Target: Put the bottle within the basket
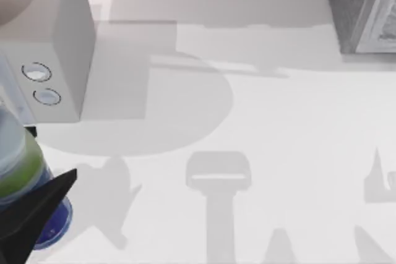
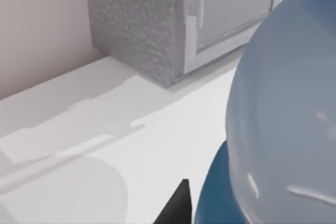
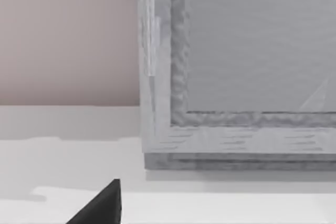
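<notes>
Looking down from above, you find the bottle (image 1: pixel 21 171) at the far left edge of the worktop (image 1: pixel 266 128), very close to the camera, which suggests it is lifted well off the surface rather than standing on it. Your left claw (image 1: pixel 31 214) has a dark finger (image 1: pixel 43 205) lying across the blue lower part, so it appears clamped on the bottle, held high probably to clear any rim on the way. In the left wrist view the bottle (image 2: pixel 283 124) sits right against the lens, with one dark fingertip (image 2: pixel 176 208) beside it, consistent with a firm hold.

A pale boxy unit with two round buttons (image 1: pixel 62 41) stands behind the bottle, and a grey textured cabinet (image 1: pixel 362 7) sits at the far right corner.

Your right arm idles near that cabinet (image 3: pixel 236 72); one finger tip (image 3: pixel 102 205) shows, and you cannot tell whether the right claw is open or closed.
</notes>
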Tool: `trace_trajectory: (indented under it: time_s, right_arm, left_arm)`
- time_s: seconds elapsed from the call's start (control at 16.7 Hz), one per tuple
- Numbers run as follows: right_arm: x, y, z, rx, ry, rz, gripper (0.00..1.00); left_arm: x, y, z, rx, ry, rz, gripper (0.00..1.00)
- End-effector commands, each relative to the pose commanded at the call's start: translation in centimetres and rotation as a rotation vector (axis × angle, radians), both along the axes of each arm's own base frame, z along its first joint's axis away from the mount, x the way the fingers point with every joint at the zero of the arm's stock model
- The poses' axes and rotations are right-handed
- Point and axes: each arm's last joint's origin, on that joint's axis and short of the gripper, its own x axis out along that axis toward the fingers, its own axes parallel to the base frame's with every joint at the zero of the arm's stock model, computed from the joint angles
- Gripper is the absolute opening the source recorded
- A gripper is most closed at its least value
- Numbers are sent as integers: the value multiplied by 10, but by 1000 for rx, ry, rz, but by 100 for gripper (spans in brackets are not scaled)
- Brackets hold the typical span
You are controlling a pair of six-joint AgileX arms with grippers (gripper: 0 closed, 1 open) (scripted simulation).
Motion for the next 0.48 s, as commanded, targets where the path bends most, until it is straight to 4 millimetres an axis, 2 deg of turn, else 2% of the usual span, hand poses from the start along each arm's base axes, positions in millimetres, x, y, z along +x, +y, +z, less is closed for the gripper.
trace_trajectory:
  time_s: [0.24,0.48]
  right_arm:
    - [0,0,0,0,0,0,100]
    - [0,0,0,0,0,0,100]
  left_arm:
    - [-27,80,-15,13,5,-3,0]
    - [-34,136,-43,21,9,-3,0]
